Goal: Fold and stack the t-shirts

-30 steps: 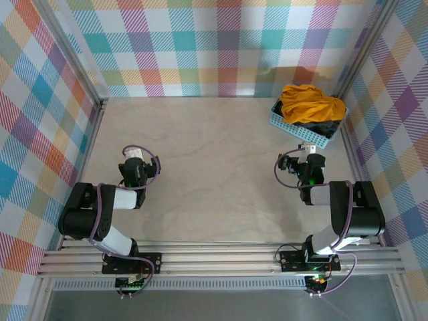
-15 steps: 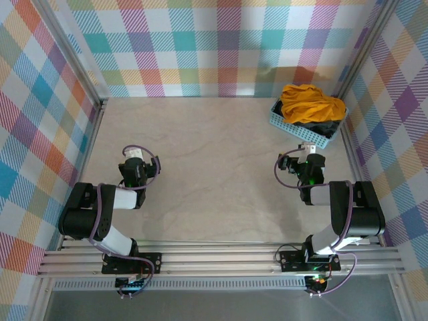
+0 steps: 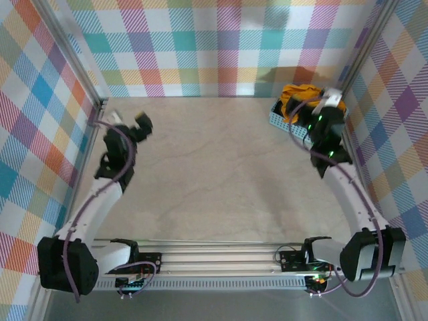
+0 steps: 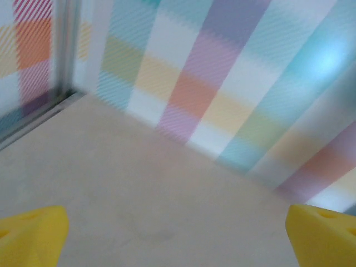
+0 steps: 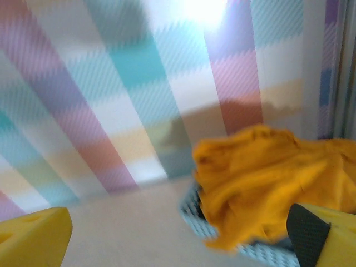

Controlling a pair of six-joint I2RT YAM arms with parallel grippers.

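The orange-yellow t-shirt (image 3: pixel 293 95) lies crumpled in a light blue lattice basket (image 3: pixel 277 118) at the table's far right corner. In the right wrist view the t-shirt (image 5: pixel 267 178) bulges over the basket rim (image 5: pixel 192 207), and a dark sliver under it may be the charcoal-black t-shirt (image 5: pixel 201 212). My right gripper (image 3: pixel 328 105) hangs above the basket, open (image 5: pixel 178 245), its yellow fingertips (image 5: pixel 33 236) wide apart with nothing between them. My left gripper (image 3: pixel 142 123) is at the far left near the back wall, open (image 4: pixel 178 245) over bare table.
Plaid walls close in the table at the back and on both sides, with a metal post (image 3: pixel 100 103) in the far left corner. The beige tabletop (image 3: pixel 214 167) stretches between the two arms. The mounting rail (image 3: pixel 221 251) runs along the near edge.
Both arms have stretched out from their folded poses near the front. The left gripper went to the far left; the right gripper went up to the basket. Both stayed open.
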